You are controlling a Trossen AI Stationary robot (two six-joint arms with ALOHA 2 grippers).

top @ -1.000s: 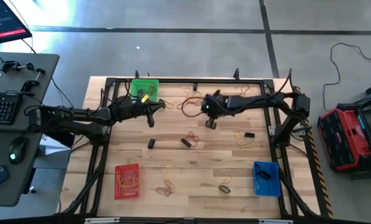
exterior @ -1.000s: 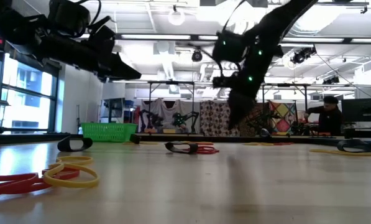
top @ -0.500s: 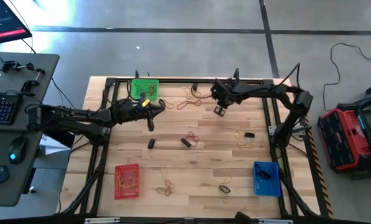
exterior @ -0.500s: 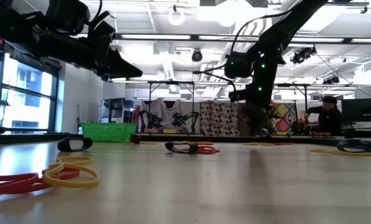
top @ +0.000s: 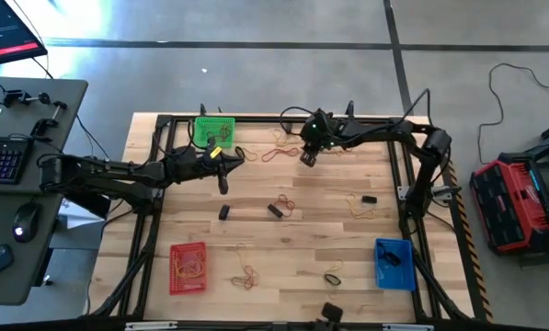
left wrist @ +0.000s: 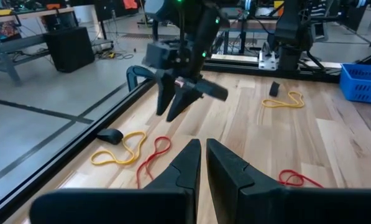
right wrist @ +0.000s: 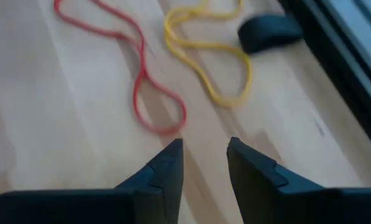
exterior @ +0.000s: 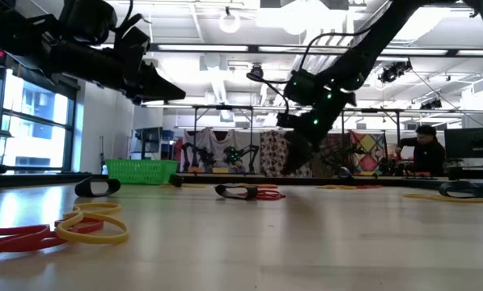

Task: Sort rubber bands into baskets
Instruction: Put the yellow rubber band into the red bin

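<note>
Thin rubber bands lie scattered on the wooden table. A red band [right wrist: 141, 74], a yellow band [right wrist: 216, 62] and a black band [right wrist: 269, 31] lie flat near the far edge, just ahead of my right gripper [right wrist: 204, 158]. It hovers open above them [top: 306, 154], slanting down, touching nothing. My left gripper [top: 222, 173] hangs shut and empty over the table's left half, near the green basket [top: 213, 131]. In the left wrist view its fingertips [left wrist: 202, 163] are closed. The red basket [top: 188, 268] and blue basket [top: 394, 262] stand at the near corners.
More bands lie mid-table: black ones [top: 275, 210] [top: 224, 212], yellow with black at the right [top: 361, 207], orange near the front [top: 246, 273]. A black frame rail [top: 283, 119] runs along the far edge. A desk with a keyboard [top: 3, 156] stands left of the table.
My right gripper has gone toward the far edge, then toward the left, tipping its fingers down over the red and yellow bands there. No band has moved.
</note>
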